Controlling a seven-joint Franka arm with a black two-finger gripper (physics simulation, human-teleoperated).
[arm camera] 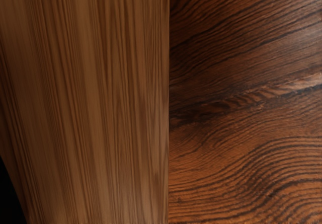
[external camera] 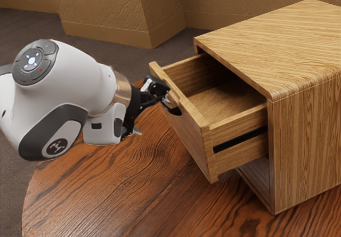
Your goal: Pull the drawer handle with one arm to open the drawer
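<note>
In the exterior view, the gripper (external camera: 163, 94) is at the drawer handle (external camera: 172, 105), clamping state indeterminable, with the pulled-out drawer (external camera: 234, 128) just beyond it; in the wrist view, the drawer front (arm camera: 85, 103) lies directly before the gripper, beside the wooden table (arm camera: 246, 133).

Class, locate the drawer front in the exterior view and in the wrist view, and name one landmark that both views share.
Exterior view: the drawer front sits at centre, pulled out of the cabinet.
Wrist view: the drawer front is the pale wood panel, seen close.
Shared landmark: the dark table, beside the panel's edge.
</note>
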